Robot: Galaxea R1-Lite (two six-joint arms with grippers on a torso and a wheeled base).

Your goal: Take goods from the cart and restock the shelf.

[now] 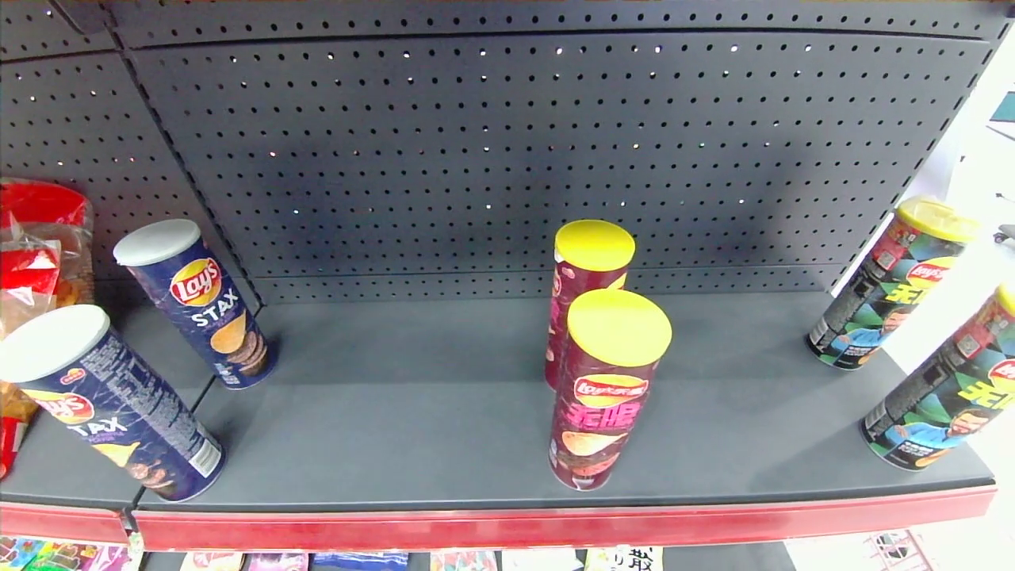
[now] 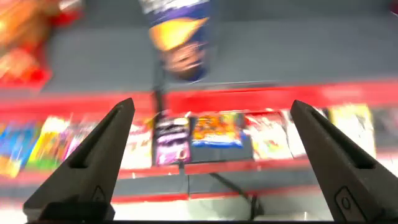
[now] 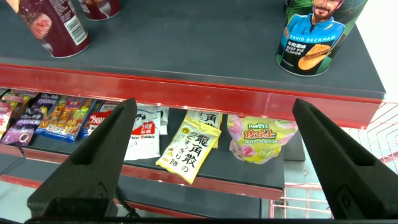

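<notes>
Restocking aisle, from my own head and wrists: a matte dark-grey shelf (image 1: 396, 396) of sheet metal, edged along the front by a glossy red strip (image 1: 555, 523) and backed by a perforated panel (image 1: 476, 159) of the same grey, carries six cardboard crisp tubes, all cylinders standing on end. At far left, glossy, crinkled red bags (image 1: 36, 238) are heaped on the neighbouring board; I cannot count them. Next come two blue tubes, each capped with a flat white plastic lid, the back one (image 1: 198, 305) near the panel and the front one (image 1: 111, 404) at the shelf's lip. In the middle stand two maroon tubes with round yellow lids, the rear one (image 1: 583, 270) just behind the front one (image 1: 607, 396), too close for me to tell whether they touch. At right, two black-and-green tubes with yellow lids stand well apart from the maroon pair, one farther back (image 1: 888, 289) and one near the front corner (image 1: 944, 396). One shelf down lie flat foil and plastic packets, among them a yellow sachet (image 3: 189, 149) and a pale green pouch (image 3: 258, 137). My left pincer (image 2: 211, 104) hangs before the red strip below a blue tube, its two black wedge-shaped fingers spread wide on nothing; my right pincer (image 3: 214, 102) hangs likewise before the strip, fingers wide apart and holding nothing.
</notes>
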